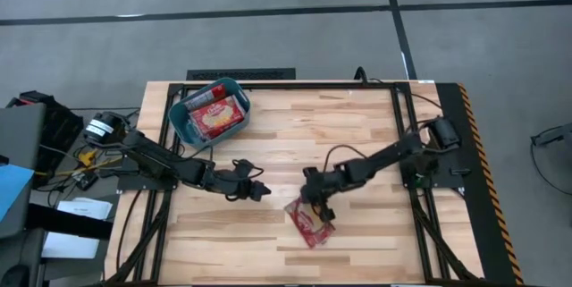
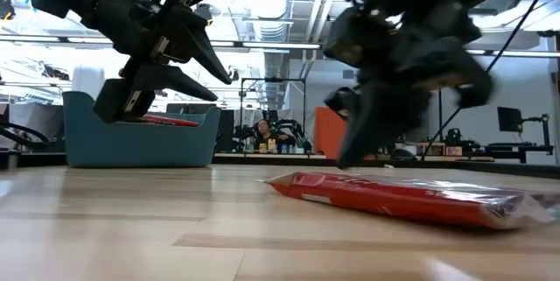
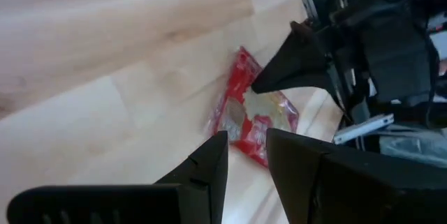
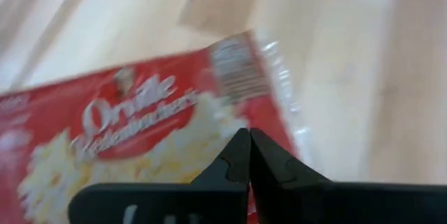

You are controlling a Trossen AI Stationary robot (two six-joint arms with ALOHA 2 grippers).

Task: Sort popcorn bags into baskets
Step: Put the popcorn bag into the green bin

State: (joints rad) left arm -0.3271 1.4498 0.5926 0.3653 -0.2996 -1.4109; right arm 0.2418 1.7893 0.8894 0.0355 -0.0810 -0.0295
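One red popcorn bag (image 1: 310,223) lies flat on the table's near middle; it also shows in the low view (image 2: 402,198) and the left wrist view (image 3: 244,116). My right gripper (image 1: 319,208) (image 4: 249,139) is shut and points down at the bag's printed face (image 4: 133,123). My left gripper (image 1: 264,191) (image 3: 248,146) hovers open to the left of the bag, above the table (image 2: 220,88), holding nothing. The teal bin (image 1: 181,124) (image 2: 140,141) stands at the far left with red bags (image 1: 217,115) inside. My right gripper's shut fingers (image 3: 279,70) come down slanting from the table's right onto the bag's far part (image 3: 262,102). I cannot tell whether the tips touch the bag or stop just above it. The bag lies flat on the table.
Bare wooden tabletop (image 1: 375,135) spreads between the bin and the bag. A black frame runs along the table's edges (image 1: 407,189). Cables and boxes (image 1: 54,171) sit beyond the left edge. A person (image 2: 260,132) sits far off in the room behind.
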